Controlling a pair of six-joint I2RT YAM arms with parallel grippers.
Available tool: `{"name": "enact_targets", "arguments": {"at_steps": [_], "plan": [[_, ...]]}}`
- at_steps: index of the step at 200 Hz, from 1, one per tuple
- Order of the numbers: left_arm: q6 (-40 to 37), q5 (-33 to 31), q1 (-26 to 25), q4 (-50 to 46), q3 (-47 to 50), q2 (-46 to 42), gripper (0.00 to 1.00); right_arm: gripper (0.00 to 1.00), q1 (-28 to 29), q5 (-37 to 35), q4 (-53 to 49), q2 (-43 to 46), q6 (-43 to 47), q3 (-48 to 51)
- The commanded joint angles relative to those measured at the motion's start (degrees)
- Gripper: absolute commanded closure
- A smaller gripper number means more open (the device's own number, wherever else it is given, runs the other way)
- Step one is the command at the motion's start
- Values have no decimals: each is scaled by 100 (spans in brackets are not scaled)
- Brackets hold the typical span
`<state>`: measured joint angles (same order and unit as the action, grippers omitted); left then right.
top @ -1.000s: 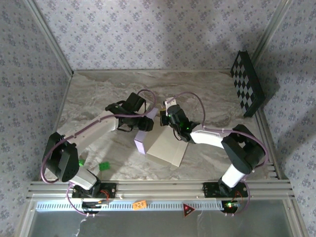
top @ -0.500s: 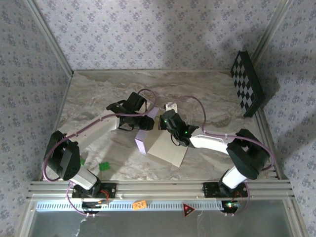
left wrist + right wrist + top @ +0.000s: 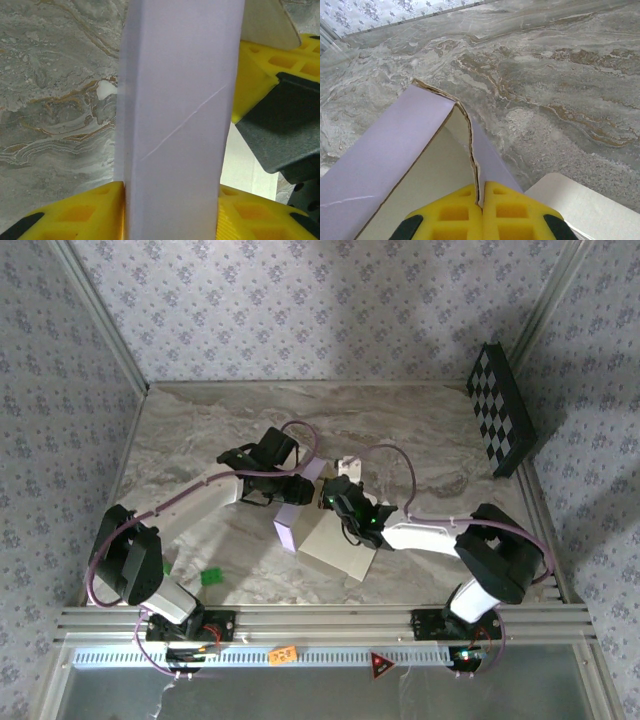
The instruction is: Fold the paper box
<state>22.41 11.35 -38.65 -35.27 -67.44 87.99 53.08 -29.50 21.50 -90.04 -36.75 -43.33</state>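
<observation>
**Enclosure.** Wallpapered walls (image 3: 300, 310) shut in the left, far and right sides. A checkerboard panel (image 3: 500, 410) leans at the far right, well apart from the work.

**Surface.** The desk (image 3: 200, 430) carries a marble print and looks flat and smooth. I judge it low in grip, so loose card is likely to slide unless something holds it back.

**Work item.** The paper box (image 3: 340, 540) sits near the middle of the desk, between the two arms, and is only part-formed. Its cream base panel lies flat toward the near side, and a lavender wall stands up along its left edge. It is thin card, which I judge very light, stiff only along its creases, and easy to dent or tear. The right wrist view shows a ragged edge on one flap. The left wrist view shows a fine scuff line across the lavender face. The soundest hold, in my judgement, is on a wall or flap close to a crease, under light pressure, with the base kept pinned.

**Left gripper** (image 3: 295, 485). The jaws are part-way closed, with the upright lavender wall clamped between the yellow pads (image 3: 95, 212).

**Right gripper** (image 3: 481, 200). The jaws are pressed fully together, nipping the thin flap edge at a corner of the box.

**Minor.** Small green scraps (image 3: 210, 577) lie on the desk near the left arm's base, apart from the box.
</observation>
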Motion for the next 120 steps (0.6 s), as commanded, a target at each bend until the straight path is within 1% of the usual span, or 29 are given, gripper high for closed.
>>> {"name": "enact_targets", "arguments": {"at_steps": [1,22,81,115,120], "plan": [[336,-40,9,-37,70,107,53,100,159,-12,84,-262,-371,279],[362,-112,8,-86,49,-44,49,100,189,-106,92,-304,-416,368],[500,-259,55,-265,-213,-678,45,100,210,-144,22,-354,-495,460],[562,-389,164,-324,-589,-613,41,100,190,-43,-34,-417,-483,405],[575,-395,193,-484,-652,-558,40,100,188,-39,-38,-413,-481,399]]}}
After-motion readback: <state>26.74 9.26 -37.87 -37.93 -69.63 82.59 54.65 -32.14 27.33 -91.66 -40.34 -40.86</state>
